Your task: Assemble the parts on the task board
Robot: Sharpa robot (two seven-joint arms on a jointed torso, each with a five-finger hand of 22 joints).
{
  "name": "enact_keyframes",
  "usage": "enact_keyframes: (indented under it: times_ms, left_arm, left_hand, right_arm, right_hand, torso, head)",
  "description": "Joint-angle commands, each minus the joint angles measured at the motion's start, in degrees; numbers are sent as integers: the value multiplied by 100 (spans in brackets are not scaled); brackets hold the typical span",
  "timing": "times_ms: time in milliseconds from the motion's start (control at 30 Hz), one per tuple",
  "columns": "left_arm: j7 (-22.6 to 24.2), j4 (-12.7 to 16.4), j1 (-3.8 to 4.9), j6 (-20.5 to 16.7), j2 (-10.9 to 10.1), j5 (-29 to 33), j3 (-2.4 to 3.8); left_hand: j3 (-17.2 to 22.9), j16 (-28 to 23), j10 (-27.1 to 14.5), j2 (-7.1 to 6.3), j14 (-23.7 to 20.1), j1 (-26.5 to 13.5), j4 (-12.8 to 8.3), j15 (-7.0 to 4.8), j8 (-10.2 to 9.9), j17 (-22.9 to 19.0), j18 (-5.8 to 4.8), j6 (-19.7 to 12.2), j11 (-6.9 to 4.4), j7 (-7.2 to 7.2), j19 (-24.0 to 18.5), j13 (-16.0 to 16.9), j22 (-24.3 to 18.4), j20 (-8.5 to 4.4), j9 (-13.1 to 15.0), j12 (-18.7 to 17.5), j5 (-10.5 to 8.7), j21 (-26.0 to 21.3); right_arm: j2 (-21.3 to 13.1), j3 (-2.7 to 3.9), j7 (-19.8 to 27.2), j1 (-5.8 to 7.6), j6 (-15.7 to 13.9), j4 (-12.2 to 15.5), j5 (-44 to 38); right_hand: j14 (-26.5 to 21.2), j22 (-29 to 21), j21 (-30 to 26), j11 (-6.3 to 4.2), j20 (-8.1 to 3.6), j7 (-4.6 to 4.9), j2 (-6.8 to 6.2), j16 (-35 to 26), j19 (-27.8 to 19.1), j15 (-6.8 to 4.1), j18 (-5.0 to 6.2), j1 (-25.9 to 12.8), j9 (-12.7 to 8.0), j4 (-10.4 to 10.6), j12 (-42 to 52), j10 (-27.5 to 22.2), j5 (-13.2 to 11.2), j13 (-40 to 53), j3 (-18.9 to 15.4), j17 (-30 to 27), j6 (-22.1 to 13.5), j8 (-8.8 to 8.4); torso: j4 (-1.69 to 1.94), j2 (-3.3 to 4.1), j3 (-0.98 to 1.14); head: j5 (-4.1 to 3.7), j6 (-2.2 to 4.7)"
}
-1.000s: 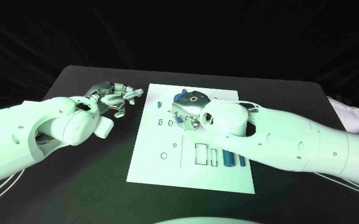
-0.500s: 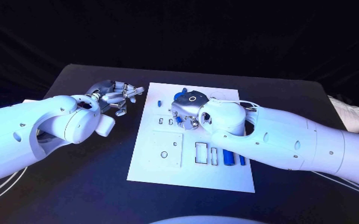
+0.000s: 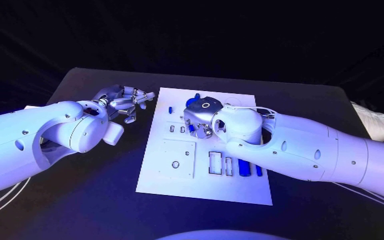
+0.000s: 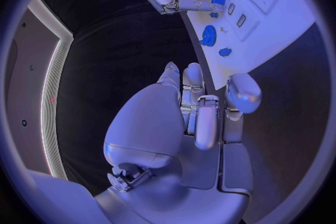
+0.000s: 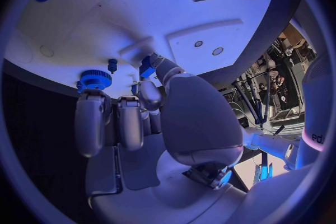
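No readable text, labels, brand names or numbers appear on the task board (image 3: 180, 181), the blue parts or the desk (image 3: 88, 195). The one trace of lettering sits in the right wrist view — a few dark characters on a white arm (image 5: 316, 117) at the circle's edge, cut off by the rim and too partial to read.

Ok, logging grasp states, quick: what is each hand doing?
Left hand: open, holding nothing.
Right hand: pinching a small blue part.
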Motion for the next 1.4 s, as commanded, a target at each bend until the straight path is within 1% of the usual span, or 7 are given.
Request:
enact_keyframes:
  times_ms: [33,200,400,667,1133,1300,1400]
  left_arm:
    - [54,9,7,73,19,31,5]
    - [54,9,6,80,29,32,5]
    - [56,7,6,95,38,32,5]
    - [54,4,6,114,42,32,5]
    - [51,-10,6,128,55,50,5]
    - [45,-13,6,136,58,52,5]
    - [39,-15,5,144,60,53,5]
  left_hand:
    - [28,-10,-34,-24,392,15,-5,2,-18,942,-7,-52,-3,3,-50,-7,4,9,-6,-32,16,-29]
    - [28,-10,-34,-24,392,15,-5,2,-18,942,-7,-52,-3,3,-50,-7,4,9,-6,-32,16,-29]
    - [28,-10,-34,-24,392,15,-5,2,-18,942,-7,-52,-3,3,-50,-7,4,9,-6,-32,16,-29]
    - [28,-10,-34,-24,392,15,-5,2,-18,942,-7,-52,-3,3,-50,-7,4,9,-6,-32,16,-29]
    - [33,2,-36,-25,397,10,1,4,-21,956,-9,-57,0,8,-46,-9,15,11,-10,-33,14,-22]
    - [35,-1,-38,-27,396,8,3,5,-23,952,-8,-61,2,10,-47,-10,13,12,-12,-33,14,-24]
    - [35,-1,-38,-27,396,7,4,5,-24,952,-8,-63,3,11,-48,-11,12,12,-13,-34,14,-24]
  right_arm:
    - [19,-6,-65,-9,173,-20,-42]
    - [41,-14,-71,-18,188,-46,-39]
    - [46,-20,-105,-27,145,-56,-45]
    - [37,-22,-149,-33,70,-51,-56]
    - [33,-23,-153,-37,22,-48,-52]
    - [33,-23,-175,-38,-9,-48,-54]
    - [32,-23,-202,-39,-61,-43,-63]
  right_hand:
    - [453,-17,-41,-13,-4,40,-39,-27,-43,-8,-37,-51,155,23,-32,-45,-32,-14,-5,937,-1,60]
    - [453,-17,-41,-13,-4,40,-39,-27,-43,-8,-37,-51,155,23,-32,-45,-32,-14,-5,937,-1,60]
    - [450,-35,-53,-11,-3,44,-44,-39,-51,-6,-33,-57,153,28,-43,-52,-33,-21,-4,926,-9,55]
    - [426,-171,-143,41,27,111,-130,-133,-108,32,-8,-130,110,87,-250,-165,-36,-151,1,840,-167,-48]
    - [411,-284,-225,95,67,175,-229,-204,-152,76,13,-203,66,156,-407,-251,-58,-255,5,781,-312,-151]
    - [403,-350,-271,122,89,205,-275,-243,-176,99,25,-265,43,216,-555,-327,-110,-355,-8,750,-388,-200]
    - [397,-403,-312,153,114,235,-312,-274,-193,125,35,-360,5,314,-868,-472,-169,-573,-35,726,-511,-252]
  torso:
    - [2,0,2]
    - [7,-1,-1]
    - [1,-2,1]
    - [-1,-3,0]
    - [-4,-2,0]
    - [-1,-3,-1]
    - [-2,-6,-1]
  head:
    - [-2,-11]
    - [-3,-23]
    - [7,-37]
    - [9,-36]
    - [-1,-43]
    - [-5,-46]
    - [-6,-47]
